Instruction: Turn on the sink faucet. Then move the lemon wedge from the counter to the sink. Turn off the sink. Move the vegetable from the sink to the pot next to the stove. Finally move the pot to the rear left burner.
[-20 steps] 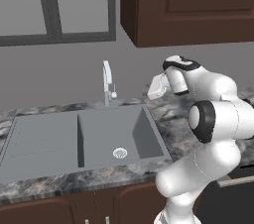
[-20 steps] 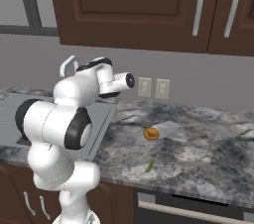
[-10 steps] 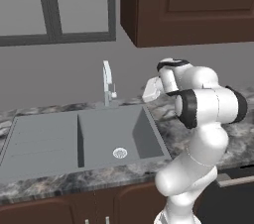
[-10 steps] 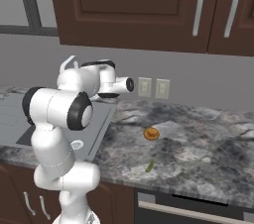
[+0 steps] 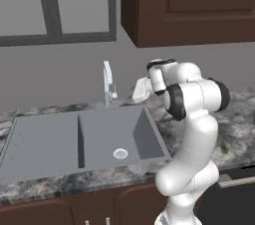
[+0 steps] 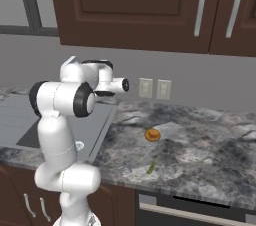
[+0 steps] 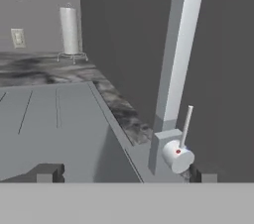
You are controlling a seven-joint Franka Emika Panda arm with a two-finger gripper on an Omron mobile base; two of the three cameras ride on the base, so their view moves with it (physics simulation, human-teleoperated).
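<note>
Hand view puts us close to the sink faucet (image 7: 176, 69), which we take as our landmark: its pale column rises and bends over near the top of the picture, and at its foot sits a round white knob with a small red dot and a thin lever (image 7: 186, 125) standing nearly upright. We can read no brand, label or writing on the faucet or on anything else. Our gripper (image 7: 124, 172) is spread wide with nothing between its tips; one dark fingertip shows low to the faucet's left and the other just below and right of the knob, neither touching it. Beyond the faucet, along the wall, a paper towel roll (image 7: 69, 30) stands upright on the counter (image 7: 44, 69), with a wall outlet (image 7: 18, 37) further along.

From the left base view we see the faucet (image 5: 107, 83) standing behind the sink (image 5: 45, 142), at the back edge behind the right-hand basin, and the round drain (image 5: 120, 154) lying in the basin in front of the faucet. Our gripper (image 5: 139, 90) hangs just beside the faucet on its right, apart from it.

From the right base view, well to the right of the sink (image 6: 20, 120), the lemon wedge (image 6: 151, 166) lies on the dark marbled counter (image 6: 200, 140) near its front edge, with a small round orange thing (image 6: 152, 134) just behind it and two wall outlets (image 6: 154, 88) above
</note>
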